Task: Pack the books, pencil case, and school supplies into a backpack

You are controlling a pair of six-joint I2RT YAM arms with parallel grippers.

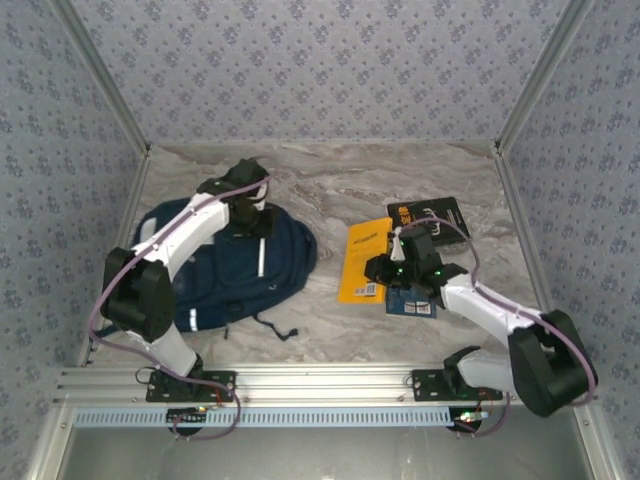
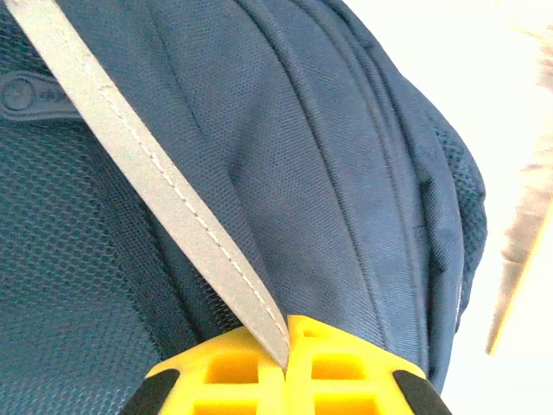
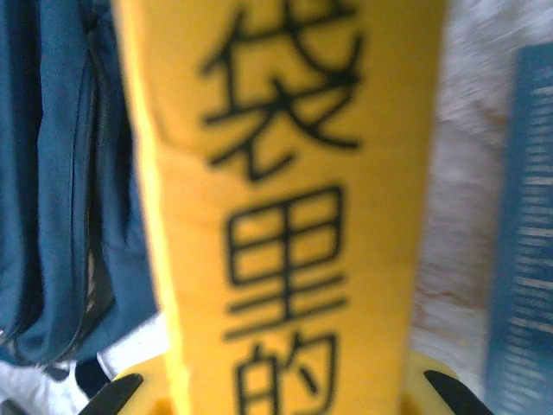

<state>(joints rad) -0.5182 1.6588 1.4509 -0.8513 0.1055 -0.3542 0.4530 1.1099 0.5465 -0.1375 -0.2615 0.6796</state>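
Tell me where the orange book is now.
In the top view, the orange book is right of centre, between the backpack and the right pincer.

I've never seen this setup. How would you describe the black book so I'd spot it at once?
On the marbled table, look right of the big navy backpack, where several books lie close together. The black book is the one farthest back, beyond the orange book; it alone has a dark cover with yellow lettering.
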